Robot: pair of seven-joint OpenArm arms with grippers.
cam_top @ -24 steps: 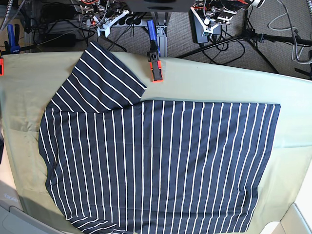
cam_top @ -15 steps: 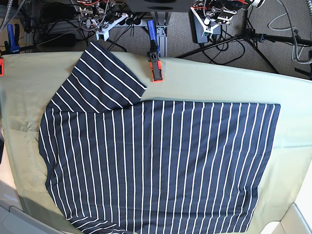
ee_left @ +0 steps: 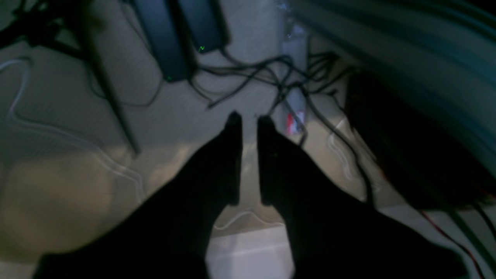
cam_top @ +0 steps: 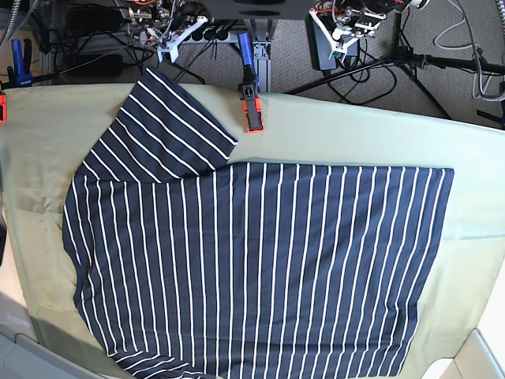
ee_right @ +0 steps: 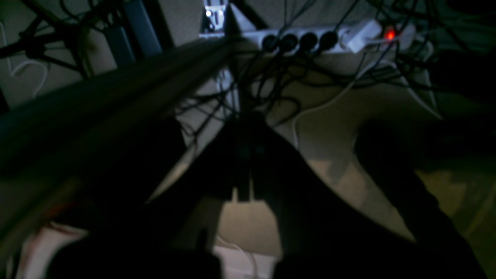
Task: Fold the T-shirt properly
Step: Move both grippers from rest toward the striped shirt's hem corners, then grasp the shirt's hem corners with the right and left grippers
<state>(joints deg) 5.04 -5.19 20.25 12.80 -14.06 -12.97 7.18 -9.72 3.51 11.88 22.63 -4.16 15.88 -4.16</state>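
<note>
The T-shirt (cam_top: 252, 268) lies flat on the table (cam_top: 47, 134). The left gripper (ee_left: 248, 120) shows a narrow gap and holds nothing. The right gripper (ee_right: 248, 128) is closed and empty.

The T-shirt (cam_top: 252, 268) lies flat on the cloth (cam_top: 355, 138) covering my bench, one sleeve spread toward the far left corner. A clamp (cam_top: 252, 106) sits on the bench's far edge, just beside that sleeve. Both my grippers hang behind the bench, above the cables (ee_left: 248, 77) on the floor.
</note>
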